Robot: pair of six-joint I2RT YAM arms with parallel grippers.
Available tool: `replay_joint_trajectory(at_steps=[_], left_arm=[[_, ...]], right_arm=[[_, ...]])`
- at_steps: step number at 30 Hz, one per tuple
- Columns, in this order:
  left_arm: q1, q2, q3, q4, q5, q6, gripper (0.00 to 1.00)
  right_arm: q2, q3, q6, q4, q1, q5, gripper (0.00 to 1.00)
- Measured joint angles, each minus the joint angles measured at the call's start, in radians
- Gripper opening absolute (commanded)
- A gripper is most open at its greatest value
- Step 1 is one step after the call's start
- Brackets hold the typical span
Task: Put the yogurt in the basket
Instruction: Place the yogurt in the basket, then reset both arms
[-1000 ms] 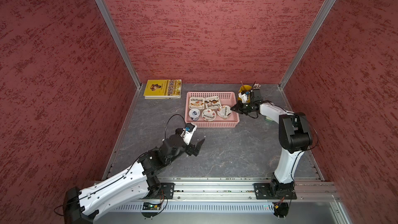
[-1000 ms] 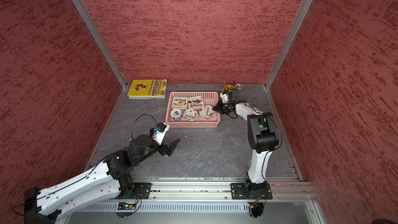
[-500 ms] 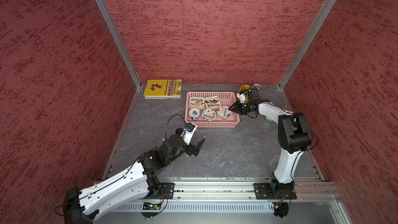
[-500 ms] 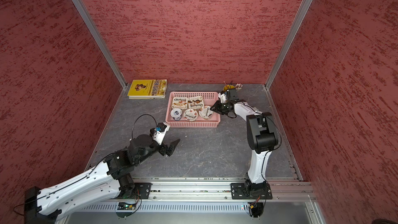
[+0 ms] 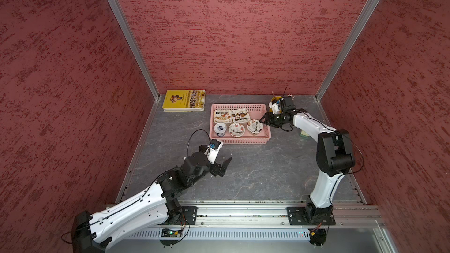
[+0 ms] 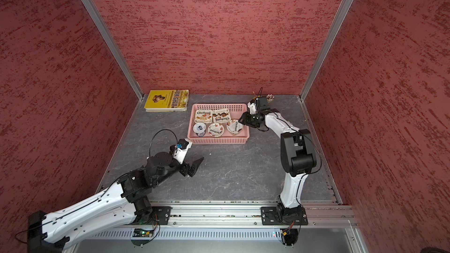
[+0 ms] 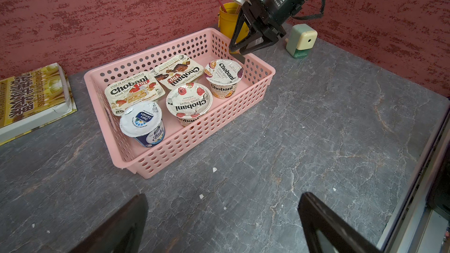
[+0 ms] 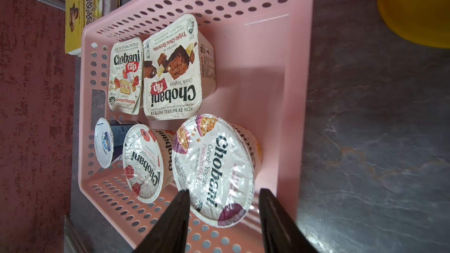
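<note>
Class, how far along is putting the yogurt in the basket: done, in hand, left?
Done: all five yogurt cups sit in the pink basket. In hand: nothing; the right gripper is open by the passion-fruit cup, the left gripper open above the table. Left: probably nothing, no cup shows outside.

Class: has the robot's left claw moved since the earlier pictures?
No. The left claw keeps its place short of the pink perforated plastic basket's near wall.

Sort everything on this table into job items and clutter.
Job: basket; five yogurt cups, all inside it.
Clutter: book; pencil bucket; sharpener.
</note>
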State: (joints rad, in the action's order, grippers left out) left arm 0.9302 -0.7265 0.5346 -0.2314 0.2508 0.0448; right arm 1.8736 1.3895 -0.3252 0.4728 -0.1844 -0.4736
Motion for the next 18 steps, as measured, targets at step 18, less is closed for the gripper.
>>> replay_joint_trajectory(at_steps=[18], left_arm=[[-0.043, -0.023, 0.029, 0.090, 0.192, -0.061, 1.00]], right_arm=[[-0.685, -0.245, 0.185, -0.042, -0.013, 0.405, 0.98]])
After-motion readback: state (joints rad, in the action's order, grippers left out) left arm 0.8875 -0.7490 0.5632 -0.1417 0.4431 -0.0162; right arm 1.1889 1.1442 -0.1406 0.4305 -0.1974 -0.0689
